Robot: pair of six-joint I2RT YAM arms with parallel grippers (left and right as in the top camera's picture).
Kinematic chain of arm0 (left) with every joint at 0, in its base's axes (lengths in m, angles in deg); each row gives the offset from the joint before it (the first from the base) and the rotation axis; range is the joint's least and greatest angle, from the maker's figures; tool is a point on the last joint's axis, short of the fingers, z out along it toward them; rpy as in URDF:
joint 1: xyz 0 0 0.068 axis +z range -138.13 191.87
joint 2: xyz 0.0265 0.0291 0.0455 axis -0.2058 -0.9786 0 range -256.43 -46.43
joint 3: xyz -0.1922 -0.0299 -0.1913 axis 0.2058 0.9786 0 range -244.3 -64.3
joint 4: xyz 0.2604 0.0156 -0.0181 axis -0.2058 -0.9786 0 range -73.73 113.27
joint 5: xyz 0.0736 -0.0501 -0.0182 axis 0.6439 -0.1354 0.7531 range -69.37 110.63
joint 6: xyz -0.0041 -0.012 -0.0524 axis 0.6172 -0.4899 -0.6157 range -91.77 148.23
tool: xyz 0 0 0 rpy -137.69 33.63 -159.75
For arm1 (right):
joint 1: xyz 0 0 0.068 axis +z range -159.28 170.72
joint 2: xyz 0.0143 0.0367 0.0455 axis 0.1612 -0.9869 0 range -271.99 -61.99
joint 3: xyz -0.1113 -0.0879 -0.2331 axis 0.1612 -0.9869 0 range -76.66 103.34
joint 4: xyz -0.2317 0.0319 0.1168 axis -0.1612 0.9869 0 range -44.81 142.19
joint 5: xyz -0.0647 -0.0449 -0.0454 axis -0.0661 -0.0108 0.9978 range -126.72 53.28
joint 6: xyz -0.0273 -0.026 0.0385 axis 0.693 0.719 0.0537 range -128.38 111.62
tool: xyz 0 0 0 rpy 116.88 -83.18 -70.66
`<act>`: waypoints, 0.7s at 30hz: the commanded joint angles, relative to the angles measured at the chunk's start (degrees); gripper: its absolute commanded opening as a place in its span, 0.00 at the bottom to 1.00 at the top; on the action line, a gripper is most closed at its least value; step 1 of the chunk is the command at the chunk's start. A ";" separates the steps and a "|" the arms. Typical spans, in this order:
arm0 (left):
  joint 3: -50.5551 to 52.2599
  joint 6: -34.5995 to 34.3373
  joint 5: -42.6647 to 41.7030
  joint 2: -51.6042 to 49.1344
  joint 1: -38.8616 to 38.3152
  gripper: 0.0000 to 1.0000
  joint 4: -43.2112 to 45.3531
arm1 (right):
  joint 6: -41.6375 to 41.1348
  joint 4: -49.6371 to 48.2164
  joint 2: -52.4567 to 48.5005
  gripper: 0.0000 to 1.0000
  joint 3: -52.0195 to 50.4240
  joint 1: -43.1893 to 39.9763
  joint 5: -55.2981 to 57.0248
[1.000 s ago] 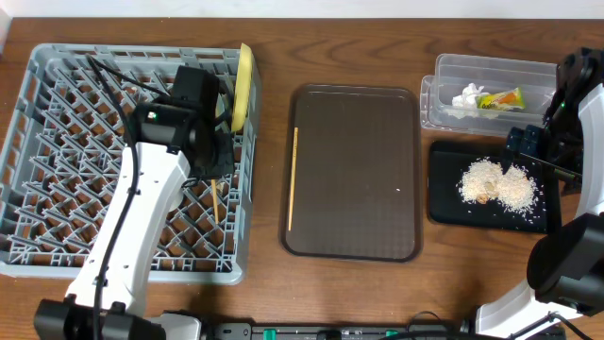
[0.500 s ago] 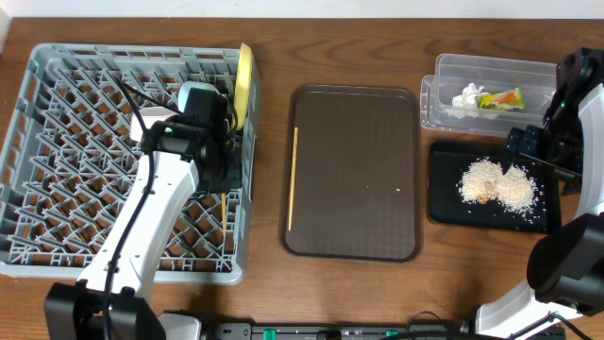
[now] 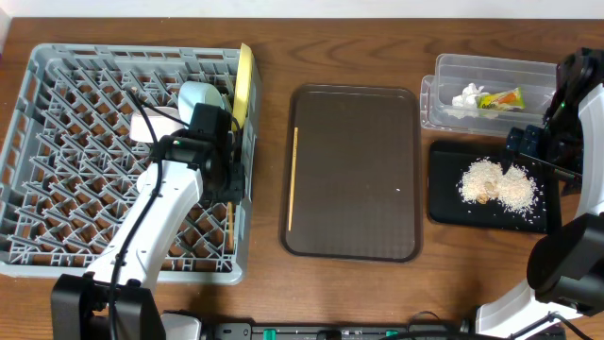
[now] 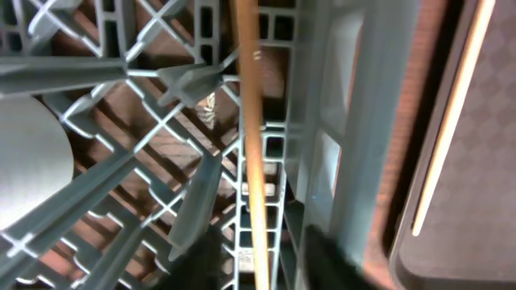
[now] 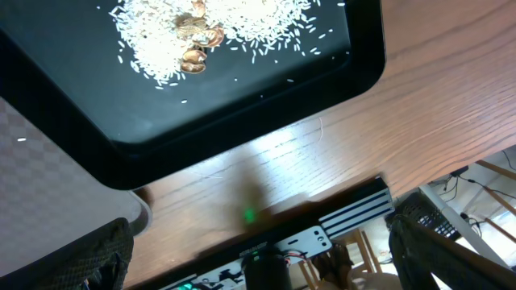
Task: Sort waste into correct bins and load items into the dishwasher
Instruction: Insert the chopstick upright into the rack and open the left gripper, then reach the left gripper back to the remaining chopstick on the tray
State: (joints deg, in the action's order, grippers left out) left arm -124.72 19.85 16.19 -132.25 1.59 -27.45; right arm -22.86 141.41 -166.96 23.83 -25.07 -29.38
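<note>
Left gripper (image 4: pixel 262 264) parted around chopstick (image 4: pixel 248 97), lying in grey dish rack (image 4: pixel 363 121)

My left arm (image 3: pixel 142 227) stretches over the dish rack (image 3: pixel 57 76). The left gripper (image 4: pixel 260 259) points down at the rack's right edge, jaws apart. My right gripper (image 5: pixel 266 254) hangs well right of the rack, jaws spread wide.

Our left arm (image 3: pixel 142 227) is white-shelled behind a black wrist (image 3: pixel 213 156), with a thin black cable (image 3: pixel 139 107); our right arm (image 3: pixel 578 104) mixes black and white.
</note>
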 commanded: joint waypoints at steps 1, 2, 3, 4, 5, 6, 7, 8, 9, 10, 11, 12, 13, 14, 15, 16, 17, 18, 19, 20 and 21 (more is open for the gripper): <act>0.09 0.46 -0.24 -0.11 0.20 0.52 0.31 | -0.22 0.04 -0.35 0.99 0.26 -0.33 0.09; 0.07 0.46 -0.24 -0.11 0.20 0.55 0.52 | -0.20 0.02 -0.35 0.99 0.26 -0.33 0.11; -0.09 0.46 -0.24 -0.11 0.20 0.56 0.52 | -0.20 0.02 -0.35 0.99 0.26 -0.33 0.09; -0.44 0.46 -0.24 -0.11 0.20 0.58 0.39 | -0.20 0.02 -0.35 0.99 0.26 -0.33 0.09; -0.98 0.46 -0.26 -0.04 0.20 0.59 0.07 | -0.20 0.02 -0.35 0.99 0.26 -0.33 0.09; -1.70 0.46 -0.26 0.17 0.20 0.59 -0.37 | -0.20 0.02 -0.35 0.99 0.26 -0.33 0.09; -2.49 0.46 -0.28 0.61 0.20 0.59 -0.83 | -0.20 0.02 -0.35 0.99 0.26 -0.33 0.09; -3.32 0.46 -0.50 1.16 0.20 0.59 -1.14 | -0.20 0.02 -0.35 0.99 0.26 -0.33 0.09; -4.20 0.46 -1.05 2.10 0.20 0.59 -1.25 | -0.20 0.02 -0.35 0.99 0.26 -0.33 0.09; -4.85 0.44 -1.86 3.08 0.20 0.59 -1.20 | -0.20 0.02 -0.35 1.00 0.26 -0.33 0.09; -5.42 0.46 -3.30 4.35 0.17 0.59 -0.81 | -0.20 0.02 -0.35 0.99 0.26 -0.33 0.11; -5.66 0.46 -4.76 5.55 0.07 0.59 -0.15 | -0.20 0.02 -0.35 0.99 0.26 -0.33 0.11; -5.68 0.48 -6.14 6.78 -0.22 0.59 0.76 | -0.20 0.02 -0.35 0.99 0.26 -0.33 0.09; -5.66 0.48 -7.48 8.37 -0.92 0.59 2.01 | -0.20 0.00 -0.35 0.99 0.26 -0.33 0.11; -5.66 0.46 -7.69 8.83 -1.27 0.58 2.36 | -0.20 -0.02 -0.35 0.99 0.26 -0.33 0.11; -5.66 0.48 -7.93 9.57 -2.16 0.57 3.10 | -0.22 -0.02 -0.35 0.99 0.26 -0.31 0.11; -5.66 0.46 -8.00 10.05 -3.39 0.56 3.80 | -0.20 -0.02 -0.35 0.99 0.26 -0.33 0.11; -5.66 0.48 -8.00 10.19 -4.52 0.56 4.35 | -0.20 -0.02 -0.35 0.99 0.26 -0.33 0.11; -5.64 0.46 -8.00 10.14 -5.77 0.56 4.85 | -0.20 -0.04 -0.35 0.99 0.26 -0.33 0.11; -5.53 0.46 -7.98 9.81 -7.13 0.56 5.44 | -0.20 -0.04 -0.35 0.99 0.26 -0.33 0.09; -5.40 0.46 -7.98 9.40 -8.48 0.56 6.01 | -0.20 -0.04 -0.35 0.99 0.26 -0.33 0.09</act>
State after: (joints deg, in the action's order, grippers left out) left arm -129.27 20.42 9.83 -121.98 -4.29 -21.90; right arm -22.86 141.39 -166.96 23.83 -25.07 -29.38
